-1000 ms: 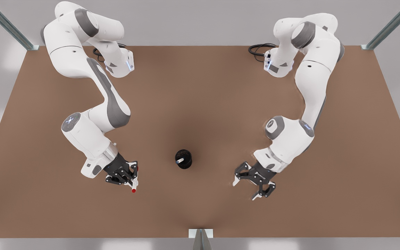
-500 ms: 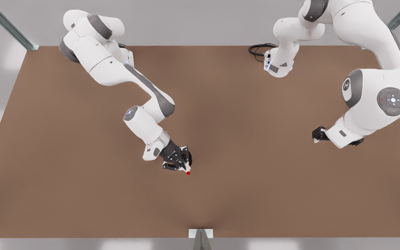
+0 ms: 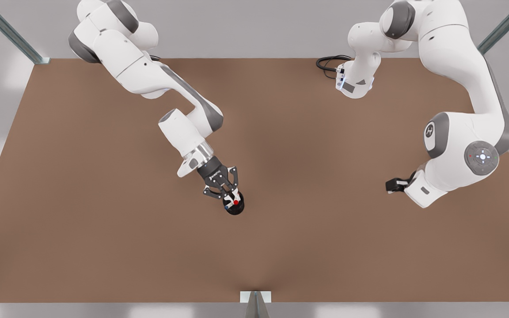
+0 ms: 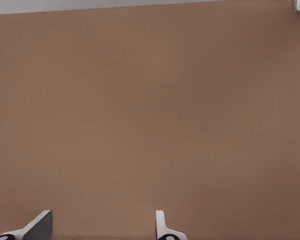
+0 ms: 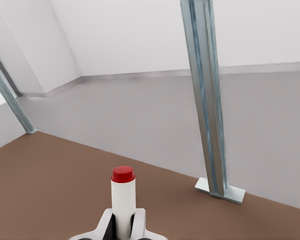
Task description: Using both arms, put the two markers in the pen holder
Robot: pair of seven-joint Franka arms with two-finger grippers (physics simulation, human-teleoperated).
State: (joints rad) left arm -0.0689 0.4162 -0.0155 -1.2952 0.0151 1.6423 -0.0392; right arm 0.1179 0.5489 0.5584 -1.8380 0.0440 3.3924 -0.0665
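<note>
Gripping red marker (image 5: pixel 123 200), right end effector (image 3: pixel 232 197) over pen holder (image 3: pixel 235 208)

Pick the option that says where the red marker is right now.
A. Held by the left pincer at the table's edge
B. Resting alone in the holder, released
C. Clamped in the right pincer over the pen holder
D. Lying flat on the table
C: the right pincer grips the red marker directly over the pen holder.
</note>
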